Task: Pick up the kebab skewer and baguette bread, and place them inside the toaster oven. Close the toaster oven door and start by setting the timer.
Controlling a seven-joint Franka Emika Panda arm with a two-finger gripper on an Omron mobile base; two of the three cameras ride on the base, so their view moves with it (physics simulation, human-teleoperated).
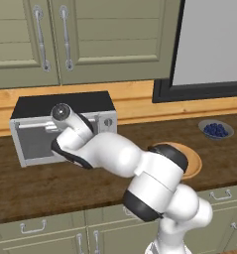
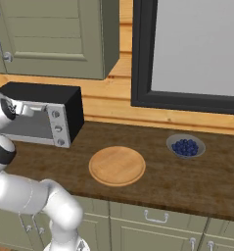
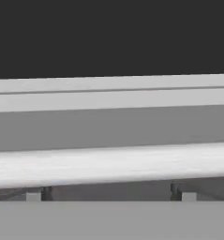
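Note:
The toaster oven (image 1: pixel 65 103) (image 2: pixel 45 93) stands on the counter at the left, black top up. Its knobs (image 2: pixel 58 128) are on the right panel. The toaster oven door (image 1: pixel 35 145) (image 2: pixel 28 128) stands upright against the front. The door's silver bar handle (image 3: pixel 111 164) runs across the hand view, very close. My gripper (image 3: pixel 111 194) (image 2: pixel 30 108) is at the top of the door, open, its fingertips (image 3: pixel 34 195) spread wide just short of the bar. The kebab skewer and the baguette bread are hidden from sight.
A round wooden plate (image 2: pixel 117 165) (image 1: pixel 193 162) lies bare on the counter right of the oven. A small bowl of blueberries (image 2: pixel 185 146) (image 1: pixel 215 129) sits further right. Wall cabinets (image 1: pixel 65 34) hang above, and a dark-framed window (image 2: pixel 192 54) is at the right.

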